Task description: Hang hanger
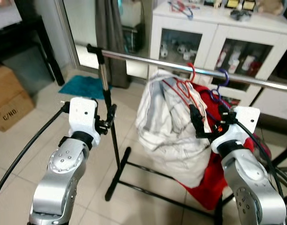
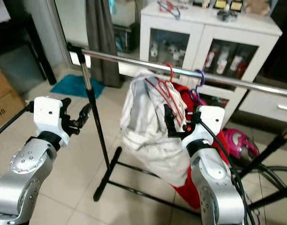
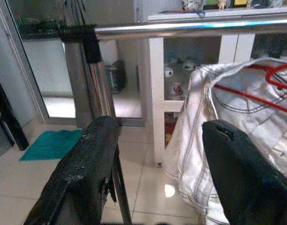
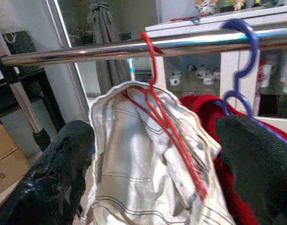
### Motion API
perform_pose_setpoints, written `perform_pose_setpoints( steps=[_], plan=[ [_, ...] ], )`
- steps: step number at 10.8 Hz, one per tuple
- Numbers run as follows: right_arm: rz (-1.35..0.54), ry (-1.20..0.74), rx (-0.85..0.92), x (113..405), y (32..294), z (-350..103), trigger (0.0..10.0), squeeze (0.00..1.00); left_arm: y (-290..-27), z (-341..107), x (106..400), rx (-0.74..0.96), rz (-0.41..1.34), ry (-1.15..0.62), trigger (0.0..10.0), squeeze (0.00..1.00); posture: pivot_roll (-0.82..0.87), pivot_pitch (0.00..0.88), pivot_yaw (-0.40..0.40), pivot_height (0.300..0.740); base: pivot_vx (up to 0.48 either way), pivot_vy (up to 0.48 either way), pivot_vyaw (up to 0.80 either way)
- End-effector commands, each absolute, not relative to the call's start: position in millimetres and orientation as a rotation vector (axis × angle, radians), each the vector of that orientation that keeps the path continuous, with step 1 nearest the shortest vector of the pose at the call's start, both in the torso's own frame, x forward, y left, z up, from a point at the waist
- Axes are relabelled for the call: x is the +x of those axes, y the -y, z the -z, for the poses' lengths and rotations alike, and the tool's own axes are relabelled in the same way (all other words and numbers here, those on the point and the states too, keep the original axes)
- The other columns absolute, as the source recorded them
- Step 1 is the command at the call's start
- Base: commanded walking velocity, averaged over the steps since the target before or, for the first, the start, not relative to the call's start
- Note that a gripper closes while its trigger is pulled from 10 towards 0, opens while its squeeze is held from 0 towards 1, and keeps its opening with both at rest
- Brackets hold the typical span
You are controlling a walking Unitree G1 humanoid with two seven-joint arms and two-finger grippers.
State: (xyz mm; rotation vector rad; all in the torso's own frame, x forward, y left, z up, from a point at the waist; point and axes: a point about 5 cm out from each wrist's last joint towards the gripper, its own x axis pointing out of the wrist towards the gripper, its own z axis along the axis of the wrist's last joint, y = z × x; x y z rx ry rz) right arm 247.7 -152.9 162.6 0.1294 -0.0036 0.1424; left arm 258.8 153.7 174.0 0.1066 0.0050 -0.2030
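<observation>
White glass-door cabinet (image 1: pixel 214 42), teal mat (image 1: pixel 85 86), cardboard box (image 1: pixel 10 103), tiled floor (image 1: pixel 148 187).

head stereo pair looking down, wrist cameras close, all sharing rail (image 1: pixel 148 60)

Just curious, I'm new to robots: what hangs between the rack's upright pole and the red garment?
A white shirt on a red hanger, hooked over the rail, seen in both eye views.

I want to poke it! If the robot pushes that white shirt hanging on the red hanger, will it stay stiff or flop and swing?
Probably flop: the white shirt hangs in loose, crumpled folds. It would likely swing too, since its red hanger only hooks over the smooth metal rail. It may also slide along toward the blue hanger.
</observation>
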Motion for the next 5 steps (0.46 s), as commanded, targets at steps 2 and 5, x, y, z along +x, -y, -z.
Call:
perform_pose_setpoints(
  steps=[2,5],
  plan=[
    [-0.166,0.001,0.067,246.4,150.6,-164.7,10.0,0.00,-150.1,-178.3,257.7,0.116,0.239,0.011,10.0,0.00,-0.04,0.000,-0.023,0.740,0.411,0.000,0.00],
    [-0.105,0.000,0.092,248.9,158.0,-166.5,10.0,0.00,-148.7,-178.7,258.5,0.116,0.256,0.009,10.0,0.00,-0.04,0.000,-0.018,0.740,0.391,0.000,0.27]
  ],
)
